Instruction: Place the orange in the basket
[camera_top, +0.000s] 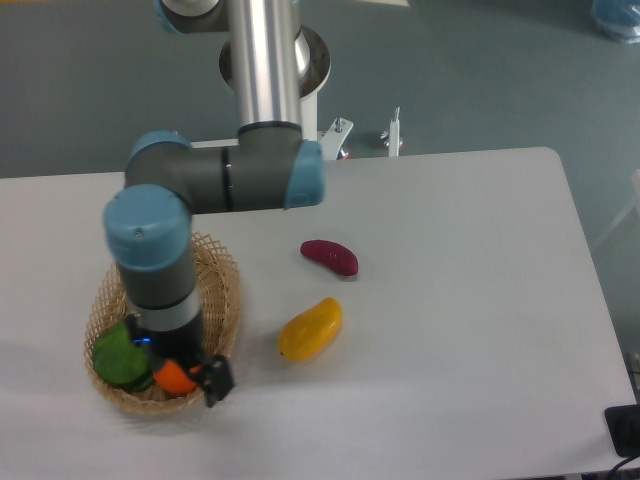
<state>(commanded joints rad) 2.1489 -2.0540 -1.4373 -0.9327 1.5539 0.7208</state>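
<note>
Lower left: orange (174, 377) seen in basket (222, 296), partly hidden by arm. Gripper (205, 380) mostly blocked; opening/grip can't be told.

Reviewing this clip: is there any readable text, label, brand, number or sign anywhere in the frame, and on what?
None can be read. The arm, the basket, the orange, the yellow fruit, the purple fruit and the table show no lettering. A small reddish mark on the robot's base is too small to make out.
</note>
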